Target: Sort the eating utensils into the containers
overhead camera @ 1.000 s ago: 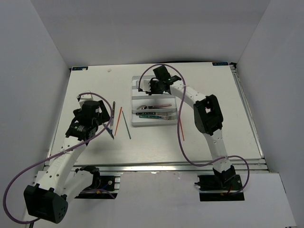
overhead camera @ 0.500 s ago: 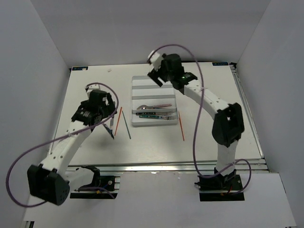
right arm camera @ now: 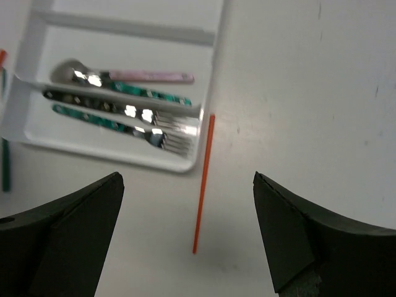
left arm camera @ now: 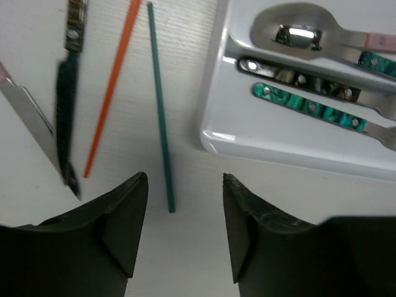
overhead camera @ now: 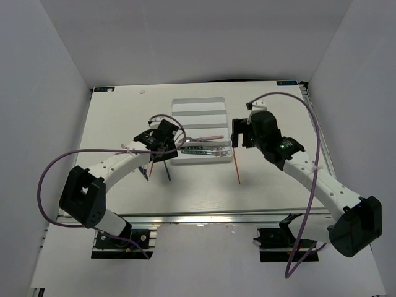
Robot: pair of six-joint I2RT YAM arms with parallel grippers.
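On matte table: thin teal chopstick beside glossy white tray; left hand parted, right hand wide.

My gripper hangs over the desk, jaws apart and nothing between them. Just ahead of the gap lies the near end of a dark green chopstick. An orange chopstick lies to its left, then a dark knife and a silver blade. Ahead to my right, the corner of a white tray holds a spoon and two green-handled pieces.
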